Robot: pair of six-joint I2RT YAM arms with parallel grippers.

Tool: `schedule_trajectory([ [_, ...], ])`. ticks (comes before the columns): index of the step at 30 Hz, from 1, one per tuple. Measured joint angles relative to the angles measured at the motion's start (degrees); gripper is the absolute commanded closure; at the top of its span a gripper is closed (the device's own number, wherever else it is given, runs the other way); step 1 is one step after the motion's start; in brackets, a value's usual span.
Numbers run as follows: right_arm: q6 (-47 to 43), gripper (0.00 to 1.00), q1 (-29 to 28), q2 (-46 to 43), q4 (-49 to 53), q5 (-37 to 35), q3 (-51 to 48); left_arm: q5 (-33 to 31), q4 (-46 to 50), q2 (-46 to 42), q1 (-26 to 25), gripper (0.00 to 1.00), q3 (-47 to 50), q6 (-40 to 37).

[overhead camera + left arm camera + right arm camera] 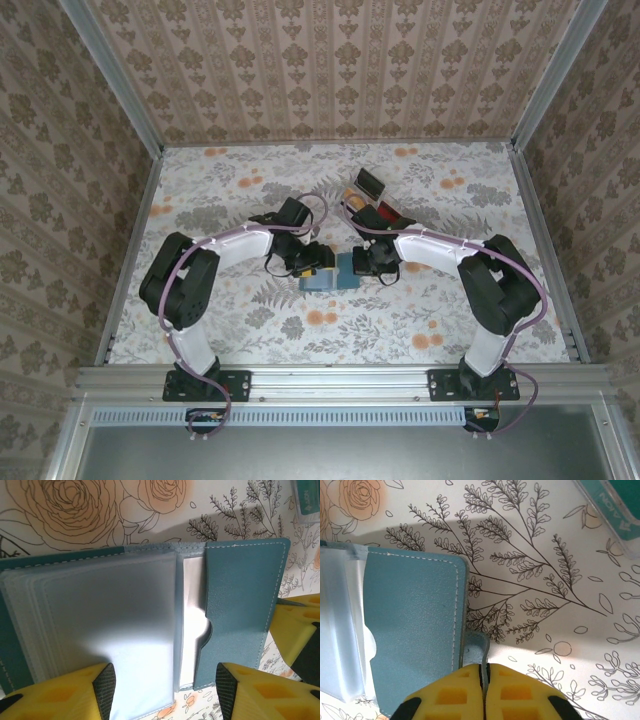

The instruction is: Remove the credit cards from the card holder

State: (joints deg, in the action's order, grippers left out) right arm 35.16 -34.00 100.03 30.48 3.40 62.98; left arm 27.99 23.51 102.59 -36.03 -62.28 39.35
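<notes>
On the left side of the overhead view my left gripper point(318, 258) sits over the card holder point(328, 278), which lies opened flat on the floral table point(230, 190) at the middle of the frame. Through the left wrist camera its fingers point(104, 687) stand apart at the bottom corners, straddling the holder's lower edge. The stack of clear sleeves fans out toward the left, and the teal pocket flap sits centre-right. I judge that spacing leaves room to close on a sleeve or a card. A pale sheet shows in the pocket's cut-out, but I cannot tell whether it is a card.

Further right, the right gripper point(484, 672) comes in from the bottom centre of its own view. Its fingers are pressed together on the small tab sticking out past the holder's right cover. I read that as pinning the holder down so it won't slide or fold shut during a pull.

At the upper right of both wrist views lies a corner of the clear tray point(615, 515), apart from the holder. The two grippers are close, and I think crowding is the main hazard.
</notes>
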Motion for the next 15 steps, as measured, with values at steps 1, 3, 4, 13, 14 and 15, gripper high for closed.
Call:
schedule_trajectory([
  [1, 0.09, 0.73, 0.0, -0.7, 0.39, -0.17, 0.0, 0.0, 0.0, 0.0, 0.0, 0.42, -0.02, 0.0],
  [3, 0.02, 0.68, 0.0, -2.8, 1.07, -0.52, 0.0, 0.0, 0.13, -0.11, 0.11, 0.42, -0.02, 0.0],
  [4, 0.04, 0.65, 0.0, -4.35, 1.36, -0.74, 0.0, 0.0, 0.22, -0.26, 0.11, 0.42, 0.0, 0.0],
  [13, 0.17, 0.59, -1.07, -12.04, 3.04, -1.81, 3.28, -0.35, -0.55, -7.54, 3.58, 0.44, 1.95, 0.07],
  [14, 0.2, 0.58, -1.49, -12.33, 3.1, -1.86, 3.74, -0.37, -0.74, -8.04, 3.96, 0.45, 2.34, 0.07],
  [15, 0.2, 0.58, -1.92, -12.59, 3.15, -1.97, 4.11, -0.39, -0.9, -8.24, 4.17, 0.45, 2.6, 0.07],
])
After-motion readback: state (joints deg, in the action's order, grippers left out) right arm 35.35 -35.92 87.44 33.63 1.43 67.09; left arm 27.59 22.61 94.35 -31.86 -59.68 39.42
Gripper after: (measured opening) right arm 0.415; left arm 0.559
